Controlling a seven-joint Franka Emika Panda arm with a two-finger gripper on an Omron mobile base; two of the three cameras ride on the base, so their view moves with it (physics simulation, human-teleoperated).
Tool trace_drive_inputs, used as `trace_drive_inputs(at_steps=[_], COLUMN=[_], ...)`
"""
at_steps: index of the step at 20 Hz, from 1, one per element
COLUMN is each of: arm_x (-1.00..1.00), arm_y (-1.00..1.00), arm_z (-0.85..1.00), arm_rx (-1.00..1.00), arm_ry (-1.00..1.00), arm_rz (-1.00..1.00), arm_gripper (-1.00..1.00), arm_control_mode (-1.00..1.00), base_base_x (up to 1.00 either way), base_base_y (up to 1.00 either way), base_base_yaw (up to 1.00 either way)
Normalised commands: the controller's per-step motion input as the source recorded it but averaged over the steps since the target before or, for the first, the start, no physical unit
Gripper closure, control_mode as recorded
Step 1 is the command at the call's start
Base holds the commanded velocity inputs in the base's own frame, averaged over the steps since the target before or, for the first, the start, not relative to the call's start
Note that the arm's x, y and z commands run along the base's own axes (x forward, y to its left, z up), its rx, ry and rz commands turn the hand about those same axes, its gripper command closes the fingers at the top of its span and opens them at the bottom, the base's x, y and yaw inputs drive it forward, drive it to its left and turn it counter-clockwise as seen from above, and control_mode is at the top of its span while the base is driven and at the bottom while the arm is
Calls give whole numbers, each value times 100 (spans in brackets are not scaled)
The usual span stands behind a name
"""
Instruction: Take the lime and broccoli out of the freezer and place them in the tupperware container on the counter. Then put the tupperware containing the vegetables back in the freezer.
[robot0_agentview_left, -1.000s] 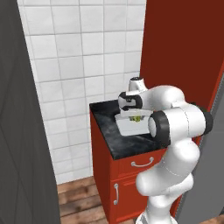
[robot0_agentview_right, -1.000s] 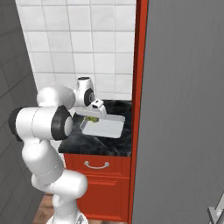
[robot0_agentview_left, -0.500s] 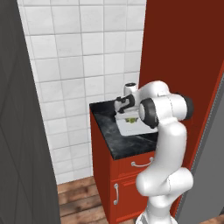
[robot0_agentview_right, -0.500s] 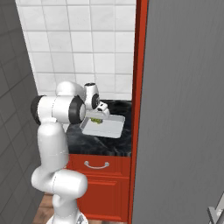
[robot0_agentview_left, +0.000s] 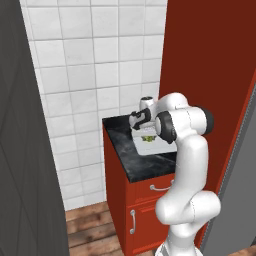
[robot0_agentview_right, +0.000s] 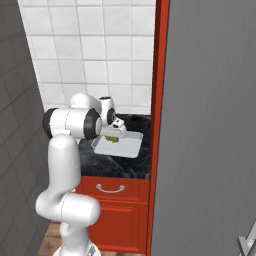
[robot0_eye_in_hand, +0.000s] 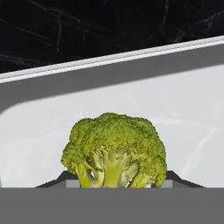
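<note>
My broccoli (robot0_eye_in_hand: 114, 148) shows bumpy yellow-green florets over paler yellow-green stalks. Behind it lies the pale grey-white tupperware container (robot0_eye_in_hand: 131, 94), faintly streaked. At twelve o'clock runs the counter (robot0_eye_in_hand: 87, 30), black with thin white marbling. Its cabinet (robot0_agentview_right: 115, 210) is red, with silver handles.

A white robot arm with dark joints rises from its base, bends at a raised elbow, and reaches forward and down. Its wrist angles downward, holding the dark two-finger gripper (robot0_agentview_left: 143, 131) low. In the hand view the two finger tips (robot0_eye_in_hand: 57, 181) stand apart, one on each side of the view's bottom centre.
</note>
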Motion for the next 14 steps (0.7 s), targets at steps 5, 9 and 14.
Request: trace_drive_inputs(at_steps=[5, 9, 14], arm_x=[-30, -40, -62], arm_y=[-22, -11, 0], arm_z=[2, 31, 78], arm_rx=[2, 2, 0], arm_ry=[0, -2, -15], arm_rz=[0, -2, 0], arm_gripper=[-100, -100, -100], arm_control_mode=[-100, -100, -100], base_base_x=[0, 0, 0], base_base_y=[0, 0, 0], base_base_yaw=[0, 0, 0])
